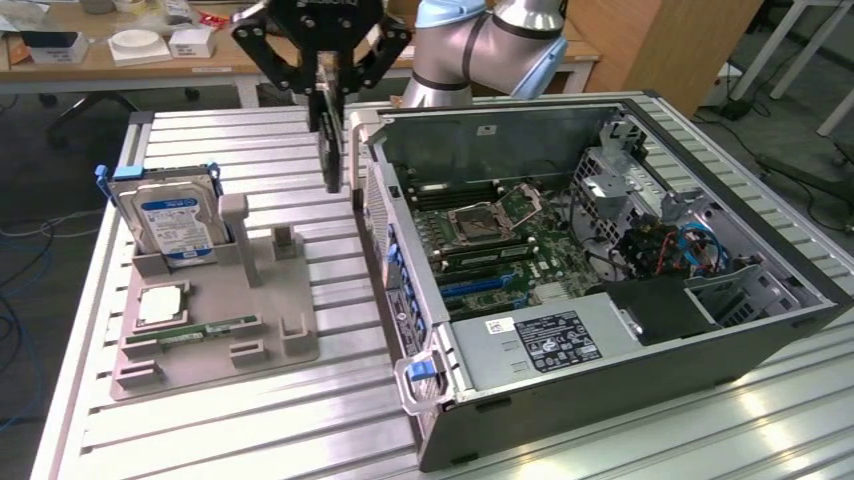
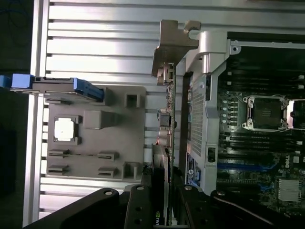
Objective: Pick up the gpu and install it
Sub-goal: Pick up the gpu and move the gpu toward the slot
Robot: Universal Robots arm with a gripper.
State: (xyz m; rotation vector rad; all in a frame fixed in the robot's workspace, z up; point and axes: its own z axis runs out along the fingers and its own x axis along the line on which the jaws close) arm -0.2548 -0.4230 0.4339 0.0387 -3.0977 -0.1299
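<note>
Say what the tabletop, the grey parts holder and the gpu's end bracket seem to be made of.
Tabletop: probably aluminium, matt silver, ribbed extruded-looking slats.
Grey parts holder: likely plastic, dull uniform grey, moulded-looking slots.
End bracket of the gpu: apparently bare sheet metal, folded, pale sheen.

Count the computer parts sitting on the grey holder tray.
3: the hard drive upright at the far end; the square processor flat in the middle; the green memory stick lying beside it, nearer the camera. None seems hidden.
</note>
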